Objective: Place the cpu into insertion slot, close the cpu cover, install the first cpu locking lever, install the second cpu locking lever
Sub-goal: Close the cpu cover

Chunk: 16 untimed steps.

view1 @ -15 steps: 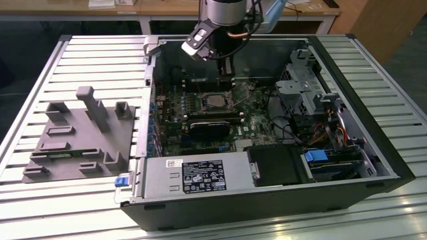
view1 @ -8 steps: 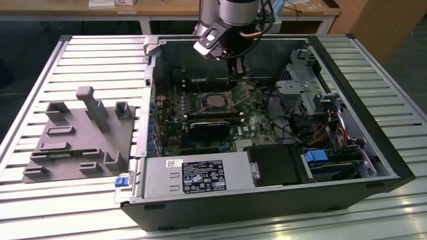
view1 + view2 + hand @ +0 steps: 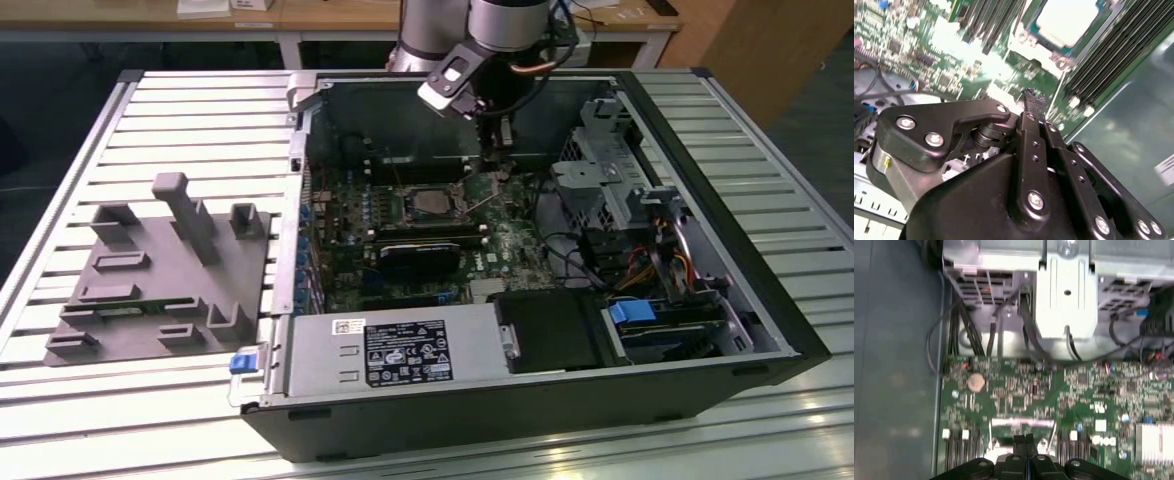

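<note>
Here, the gripper [image 3: 1025,439] hangs over the motherboard [image 3: 1014,390], just short of the slot [image 3: 430,203].
The fingers [image 3: 1029,131] are pressed together with nothing between them, which probably suits pushing rather than grasping. The cpu [image 3: 1069,20] lies just ahead of the fingertips, seated in the slot, and the cover [image 3: 1040,49] seems to be down around it.

An open computer case [image 3: 534,415] is lying on a slatted metal table [image 3: 174,110], with a grey moulded fixture [image 3: 154,280] sitting beside it toward the exterior view's left. Inside, a silver power supply [image 3: 387,350] is filling the side nearest that camera, a blue tab [image 3: 243,362] sticking out at its corner. In the first wrist view, black cables [image 3: 961,327] are running down to the green motherboard [image 3: 1019,390], where a coin battery [image 3: 976,382] is sitting
</note>
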Motion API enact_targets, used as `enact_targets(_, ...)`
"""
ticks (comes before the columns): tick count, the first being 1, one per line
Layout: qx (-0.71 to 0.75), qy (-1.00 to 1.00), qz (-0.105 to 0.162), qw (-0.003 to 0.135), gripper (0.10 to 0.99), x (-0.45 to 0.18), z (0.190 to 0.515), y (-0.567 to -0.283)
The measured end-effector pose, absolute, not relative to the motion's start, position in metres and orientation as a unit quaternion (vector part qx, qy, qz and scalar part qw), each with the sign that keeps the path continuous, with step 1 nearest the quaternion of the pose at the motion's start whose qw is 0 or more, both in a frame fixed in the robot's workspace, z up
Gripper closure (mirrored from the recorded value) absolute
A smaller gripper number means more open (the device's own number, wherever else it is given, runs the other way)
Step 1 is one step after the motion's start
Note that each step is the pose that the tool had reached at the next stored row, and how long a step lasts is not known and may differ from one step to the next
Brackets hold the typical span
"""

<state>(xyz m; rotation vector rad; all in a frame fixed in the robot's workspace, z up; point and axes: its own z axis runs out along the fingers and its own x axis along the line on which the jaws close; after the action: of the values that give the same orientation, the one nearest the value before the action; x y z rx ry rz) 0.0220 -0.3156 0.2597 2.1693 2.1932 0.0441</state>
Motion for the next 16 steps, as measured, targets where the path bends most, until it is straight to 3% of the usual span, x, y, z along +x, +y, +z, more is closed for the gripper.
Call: enact_targets(16, 0.703, 0.711, 0.014, 0.028, 0.984, 0.053, 0.259, -0.315)
